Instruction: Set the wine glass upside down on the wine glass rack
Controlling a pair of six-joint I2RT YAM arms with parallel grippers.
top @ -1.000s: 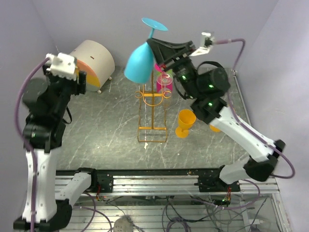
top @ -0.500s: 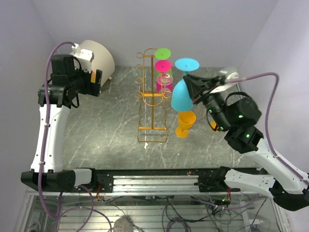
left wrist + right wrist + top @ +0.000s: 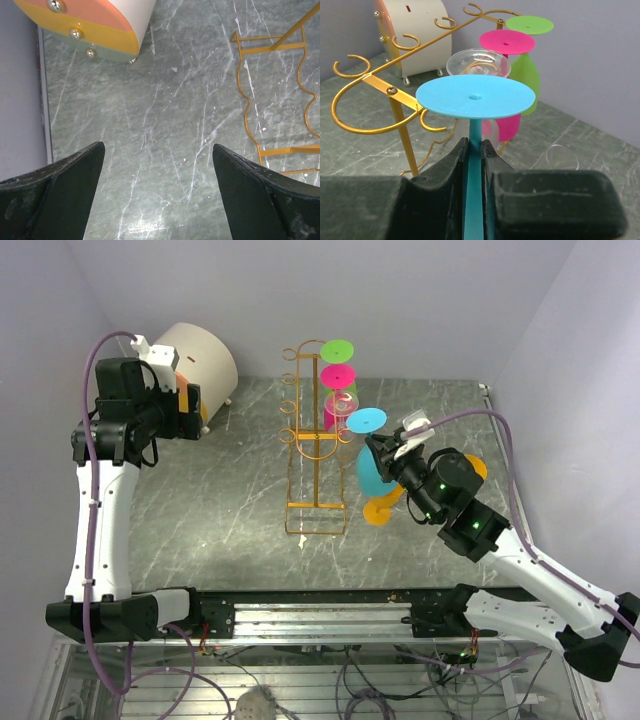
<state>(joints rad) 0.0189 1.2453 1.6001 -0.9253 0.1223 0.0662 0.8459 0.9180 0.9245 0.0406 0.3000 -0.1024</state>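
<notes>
While inverted, wine glass (image 3: 475,95) stem tight in right hand (image 3: 474,152)

Wine glass (image 3: 366,421) lowered nearer the rack (image 3: 316,440)

Bare tabletop (image 3: 220,505) left of rack (image 3: 316,504); glasses (image 3: 338,377) right.

Grey marble tabletop (image 3: 220,500) carries golden-orange wire rack (image 3: 316,475); white half-round box (image 3: 195,360) behind-left of rack; orange plastic goblet (image 3: 377,510) just right
</notes>
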